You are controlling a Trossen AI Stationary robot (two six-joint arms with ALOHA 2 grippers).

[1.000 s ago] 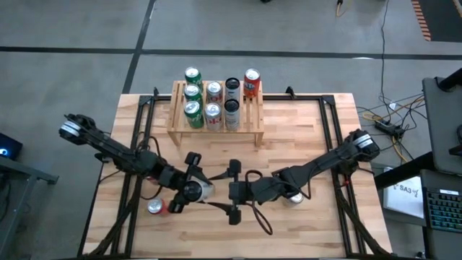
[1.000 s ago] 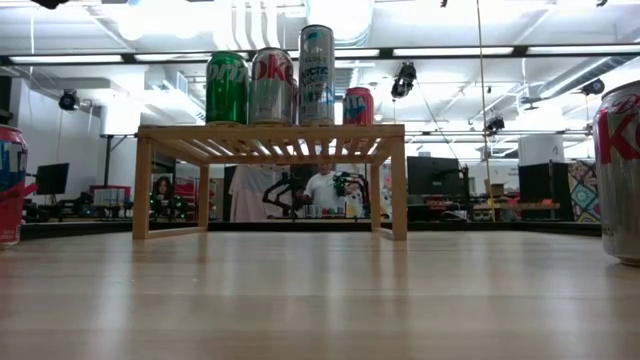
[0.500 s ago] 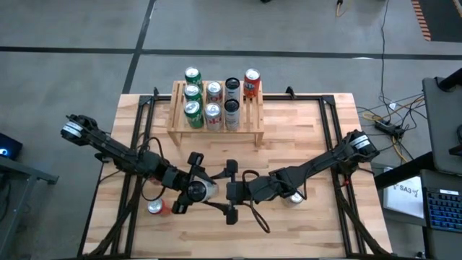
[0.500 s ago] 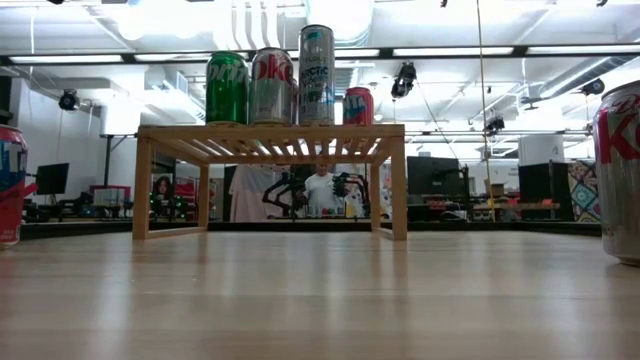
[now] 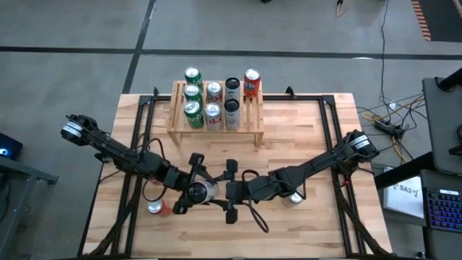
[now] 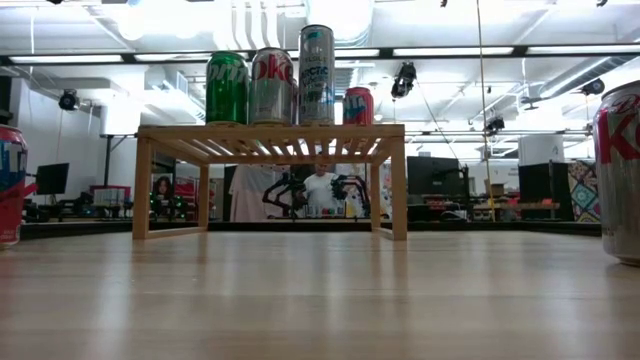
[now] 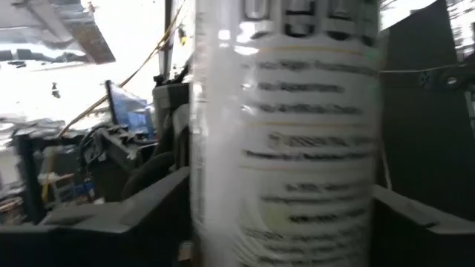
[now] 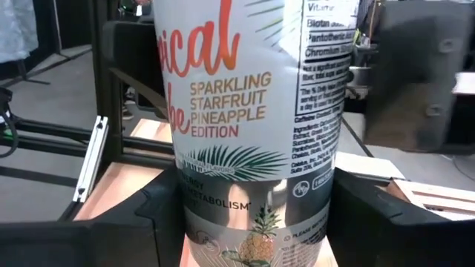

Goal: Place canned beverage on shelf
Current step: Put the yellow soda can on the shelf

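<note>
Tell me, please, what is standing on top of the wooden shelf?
On the shelf, the high view shows seven upright cans: three green, two silver with red lettering, two dark-topped. An eighth, orange can stands at its back right edge. The low view shows only four cans; the others are hidden behind them.

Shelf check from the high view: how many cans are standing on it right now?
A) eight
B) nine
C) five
A: the shelf carries eight cans: three green in the left column, two silver-red beside them, two dark-topped next, and one orange at the back right.
</note>
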